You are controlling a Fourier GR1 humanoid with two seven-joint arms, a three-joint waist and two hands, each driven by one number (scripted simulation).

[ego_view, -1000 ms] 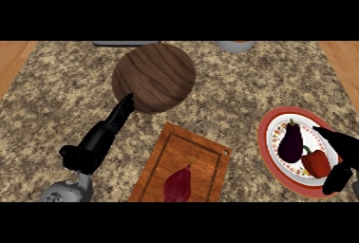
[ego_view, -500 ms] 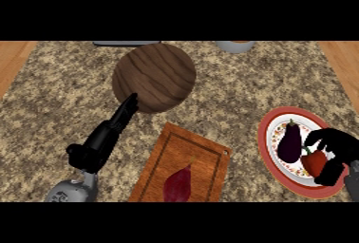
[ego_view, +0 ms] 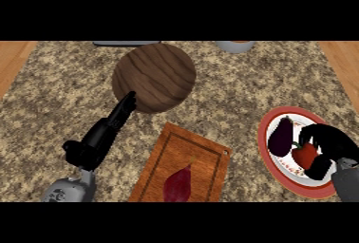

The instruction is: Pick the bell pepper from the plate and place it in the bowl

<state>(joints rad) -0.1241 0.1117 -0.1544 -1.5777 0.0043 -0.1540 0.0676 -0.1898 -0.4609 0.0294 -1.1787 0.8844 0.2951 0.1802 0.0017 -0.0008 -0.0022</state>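
Head view gives you the granite counter (ego_view: 56, 95), with the wooden bowl (ego_view: 154, 78) at 11 o'clock, a cutting board (ego_view: 200, 156) bearing a dark red leaf-shaped item (ego_view: 181, 182) at 6, and the red-rimmed plate (ego_view: 270, 124) at 4. Your left hand (ego_view: 105, 135), at 8, lies straight-fingered with its tips at the bowl's near rim, holding nothing. On the plate you have your right hand (ego_view: 328, 147) curled round the red pepper (ego_view: 304, 154), just beside the eggplant (ego_view: 282, 136).
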